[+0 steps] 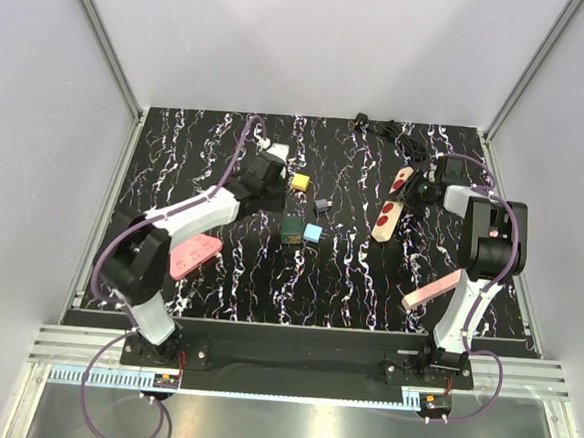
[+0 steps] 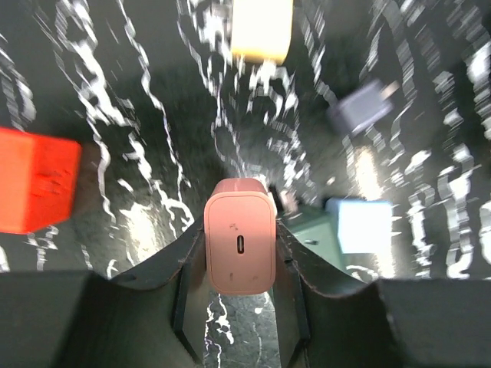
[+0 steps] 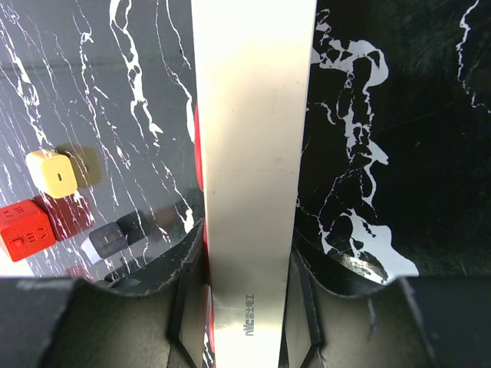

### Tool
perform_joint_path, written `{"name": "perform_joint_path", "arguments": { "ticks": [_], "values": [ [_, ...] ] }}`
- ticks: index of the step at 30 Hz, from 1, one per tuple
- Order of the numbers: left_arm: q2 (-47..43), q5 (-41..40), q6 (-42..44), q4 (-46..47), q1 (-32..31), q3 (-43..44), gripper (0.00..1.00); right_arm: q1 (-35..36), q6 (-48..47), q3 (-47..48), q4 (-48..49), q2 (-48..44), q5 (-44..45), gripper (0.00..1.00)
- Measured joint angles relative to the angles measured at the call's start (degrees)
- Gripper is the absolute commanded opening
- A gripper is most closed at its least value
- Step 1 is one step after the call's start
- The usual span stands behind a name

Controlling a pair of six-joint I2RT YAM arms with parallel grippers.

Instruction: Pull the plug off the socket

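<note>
Two grips at once: the left gripper [image 2: 239, 264] clenched the pink plug [image 2: 239, 234], well apart from the socket [image 1: 391, 210], which the right gripper [image 3: 245, 268] clasped, angled, toward the right of the table [image 1: 348, 283].

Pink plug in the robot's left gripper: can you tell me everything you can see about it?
The pink plug is a small, pale pink block with rounded corners, smooth like plastic. The face toward the wrist camera has one tiny oval slot in its middle. No prongs show. It stands upright in that view, squeezed between the two dark fingers of the left gripper, one on each side. Nothing else seems to touch it. It is not in the socket, which the right gripper holds.
</note>
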Motion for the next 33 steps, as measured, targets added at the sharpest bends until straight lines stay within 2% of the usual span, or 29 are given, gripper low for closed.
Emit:
{"name": "perform_joint_path", "arguments": {
  "ticks": [3,4,13,17,18,19,21,25,32,33],
  "values": [
    [3.82,0.83,-0.04,-1.25,-0.07,0.09,0.01,0.0,0.0,-0.07,0.15,0.0,-0.07,0.0],
    [4.98,1.07,-0.09,-1.64,-0.07,0.09,0.06,0.0,0.0,-0.07,0.17,0.0,-0.09,0.0],
    [9.03,3.91,-1.14,-1.46,-0.11,0.46,0.29,-0.39,0.07,-0.74,1.01,-0.28,0.09,0.0],
    [9.03,4.0,-1.14,-1.05,-0.11,0.55,0.47,-1.14,0.61,-3.74,3.28,-2.29,1.07,0.0],
    [9.01,4.0,-1.18,-1.05,-0.11,0.55,0.57,-1.53,0.74,-4.48,3.61,-2.84,1.36,0.0],
    [8.98,4.0,-0.98,-1.03,-0.11,0.55,0.61,-1.99,0.87,-5.14,3.89,-3.34,1.55,0.01],
    [8.7,3.93,-1.03,-1.05,-0.11,0.55,0.69,-3.17,1.4,-6.19,4.85,-3.87,1.9,0.06],
    [6.75,3.41,-0.74,-1.18,-0.11,0.39,0.76,-5.4,2.27,-6.49,5.66,-3.93,2.43,0.17],
    [-2.78,0.63,0.02,-1.11,-0.11,-1.66,0.79,-6.75,2.62,-6.29,6.14,-3.93,3.13,0.36],
    [-4.42,0.5,0.07,-1.01,-0.11,-2.1,0.8,-6.75,2.6,-6.01,5.75,-3.91,3.54,0.44]
  ]
}}
